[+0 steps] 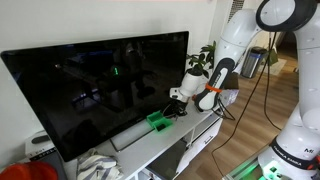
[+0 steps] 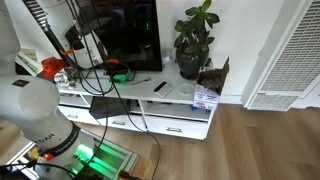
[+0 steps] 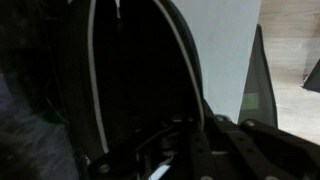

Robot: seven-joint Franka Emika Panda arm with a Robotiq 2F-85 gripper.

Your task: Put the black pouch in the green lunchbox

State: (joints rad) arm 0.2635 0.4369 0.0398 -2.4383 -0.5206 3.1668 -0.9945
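Pouch [image 3: 130, 70] fills wrist view, so close under gripper [image 1: 178, 98]. Gripper at frame centre, down at surface beside lunchbox [image 1: 157, 121]. Jaws clenched on something.

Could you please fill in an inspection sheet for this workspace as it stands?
Surface: white cabinet carrying a TV.
Job's things: green lunchbox in front of the TV; black pouch fills the wrist view.
Clutter: potted plant, remote, cardboard box.
Grippers: pincer near the lunchbox; shut on something.
Cables: dark cables cross the cabinet front.
Surroundings: wooden floor.
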